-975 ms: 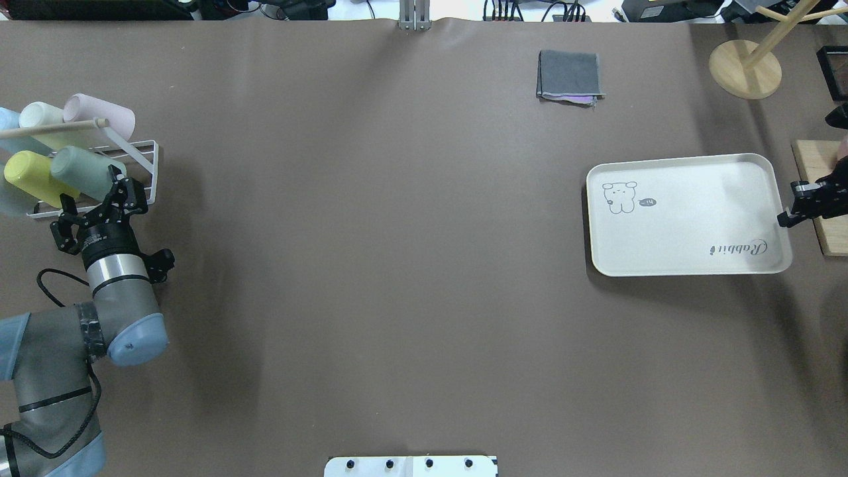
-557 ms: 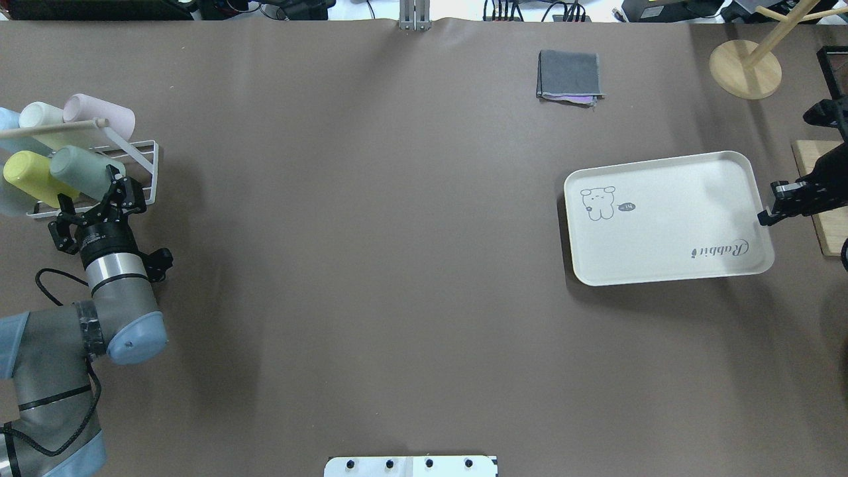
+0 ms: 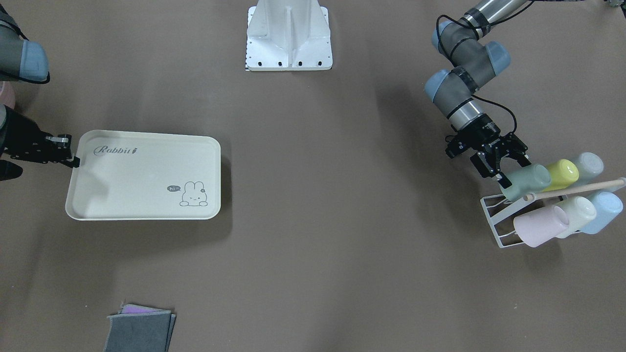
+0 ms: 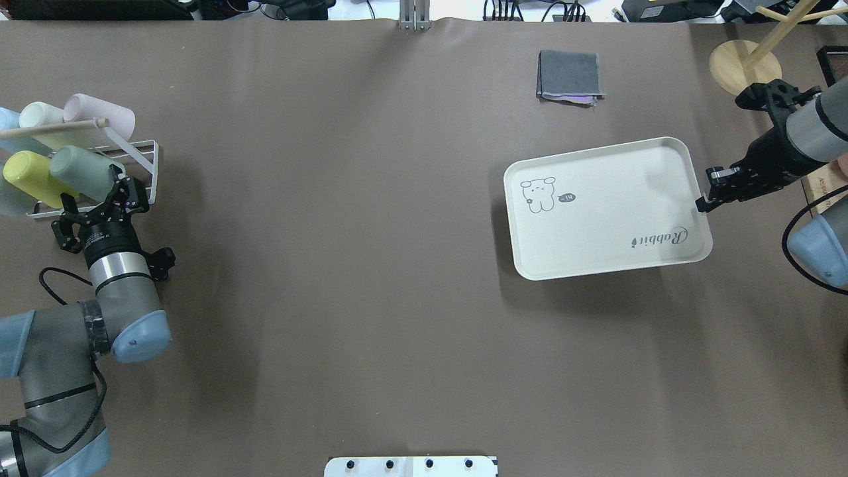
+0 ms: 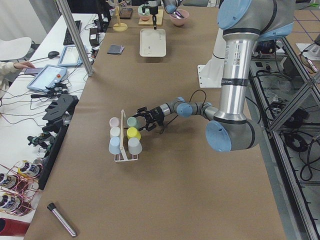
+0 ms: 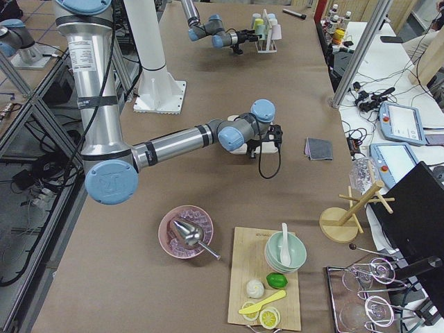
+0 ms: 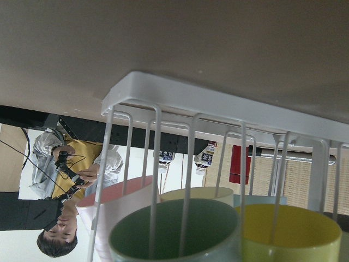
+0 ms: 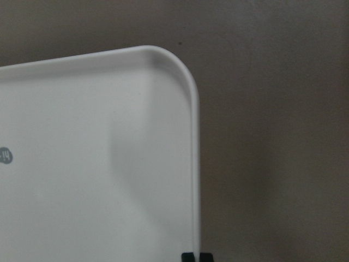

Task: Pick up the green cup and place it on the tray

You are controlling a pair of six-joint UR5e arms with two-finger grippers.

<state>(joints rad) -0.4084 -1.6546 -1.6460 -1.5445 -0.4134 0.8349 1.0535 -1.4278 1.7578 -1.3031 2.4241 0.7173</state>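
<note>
Left claw (image 4: pixel 94 193): spread wide at the green cup (image 3: pixel 530 177), one fingertip on each side of it from overhead. Can't tell if either pad touches. Nothing gripped.

Green cup: upside down in the white wire rack (image 7: pixel 229 106), front row, mouth toward the table. Left wrist view looks through the rack's wires up into the cup's opening.

Rest of the rack:
- yellow cup (image 4: pixel 30 177) is side by side with the green one, touching or nearly so
- pink cup (image 4: pixel 99 114), whitish cup (image 4: pixel 40 118) and a pale blue cup (image 3: pixel 602 211) are in the row behind, on the side away from the robot
- a second bluish cup (image 3: pixel 587 165) is beyond the yellow one
- wooden rod (image 4: pixel 46 129) runs across the top of the rack between the two rows

Right claw (image 4: pixel 703 203): at the far end of the table (image 4: pixel 344 265) from the rack, pinched on the short-side rim of the tray (image 4: pixel 609 218), next to the "Rabbit" script. Right wrist view shows both black fingertips (image 8: pixel 187 255) close together at that rim.

Tray: well apart from the rack, slightly skewed to the table edges, nothing on it, bunny drawing at the end nearer the rack. Can't tell if it's lifted or flat on the table.

Grey folded cloth (image 4: pixel 570 74): also far from the rack, near the table edge away from the robot.
</note>
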